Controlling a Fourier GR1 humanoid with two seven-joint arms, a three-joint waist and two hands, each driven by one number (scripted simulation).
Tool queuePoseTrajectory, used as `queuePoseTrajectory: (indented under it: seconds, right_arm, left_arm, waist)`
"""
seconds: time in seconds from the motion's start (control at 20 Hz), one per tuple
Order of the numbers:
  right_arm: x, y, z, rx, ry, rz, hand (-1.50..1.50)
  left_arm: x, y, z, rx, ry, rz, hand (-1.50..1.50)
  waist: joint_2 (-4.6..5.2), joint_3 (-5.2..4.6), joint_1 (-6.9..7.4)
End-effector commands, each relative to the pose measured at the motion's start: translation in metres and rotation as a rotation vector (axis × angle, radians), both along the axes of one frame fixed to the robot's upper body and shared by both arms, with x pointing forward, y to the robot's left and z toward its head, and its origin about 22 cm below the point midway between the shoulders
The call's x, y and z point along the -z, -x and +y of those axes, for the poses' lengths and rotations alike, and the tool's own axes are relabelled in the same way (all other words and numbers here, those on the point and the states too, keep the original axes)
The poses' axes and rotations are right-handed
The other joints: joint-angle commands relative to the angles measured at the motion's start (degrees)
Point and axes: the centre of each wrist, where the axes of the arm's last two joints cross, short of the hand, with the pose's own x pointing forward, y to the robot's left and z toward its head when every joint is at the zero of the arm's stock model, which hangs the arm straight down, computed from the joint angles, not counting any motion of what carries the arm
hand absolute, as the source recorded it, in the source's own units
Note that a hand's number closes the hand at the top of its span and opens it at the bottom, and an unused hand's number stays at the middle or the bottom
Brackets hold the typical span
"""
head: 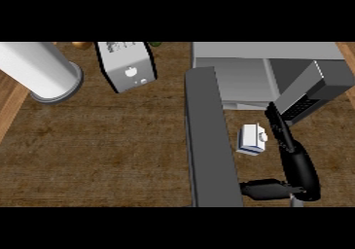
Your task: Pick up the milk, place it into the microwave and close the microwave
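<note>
White with a blue band along its lower side, the milk [251, 140] is a small carton lying on the brown bench [101, 146], with a round cap showing on its upper face. It sits toward the right end of the bench, just in front of the microwave [266, 73] and to the right of that oven's open door [208, 141]. The door stands out edge-on as a long grey slab running from the microwave's front down toward the near edge of the bench. The microwave's pale grey cavity shows behind it, near the far right corner.

The right hand [294, 160] is black and comes in from the near edge at the right. Its fingers are straight and stretched toward the far edge, ending close to the microwave's front, while the thumb sticks out to the left at the wrist end. The hand is just beside the milk on its right; the fingers are not curled round the carton, and contact cannot be told.

At the far left edge stands a wide white cylinder [32, 68], and next to it a grey box [126, 65] with a small round mark on its front.
</note>
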Motion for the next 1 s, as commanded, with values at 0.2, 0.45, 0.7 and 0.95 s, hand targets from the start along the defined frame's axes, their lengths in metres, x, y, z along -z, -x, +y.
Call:
queuePoseTrajectory:
  seconds: [0.2, 0.45, 0.7, 0.95]
  right_arm:
    - [0.046, -0.033, 0.003, 0.094, 0.028, 0.035, -1.5]
    - [0.062, -0.049, -0.017, 0.127, 0.064, 0.049, -1.5]
    - [0.083, -0.045, -0.057, 0.08, 0.053, 0.071, -1.5]
    - [0.1, -0.055, -0.028, 0.005, 0.066, 0.1, -1.5]
  left_arm:
    - [-0.01, 0.005, 0.003, 0.005, 0.002, -0.007, -1.5]
    - [-0.002, 0.014, 0.007, 0.008, -0.003, 0.001, -1.5]
    - [0.006, 0.013, 0.0, 0.014, -0.006, -0.006, -1.5]
    - [-0.005, 0.017, 0.016, 0.008, 0.015, -0.008, -1.5]
  waist:
    - [0.26, 0.05, 0.0]
    - [0.21, 0.04, 0.05]
    - [0.24, 0.06, -0.21]
    - [0.24, 0.05, 0.12]
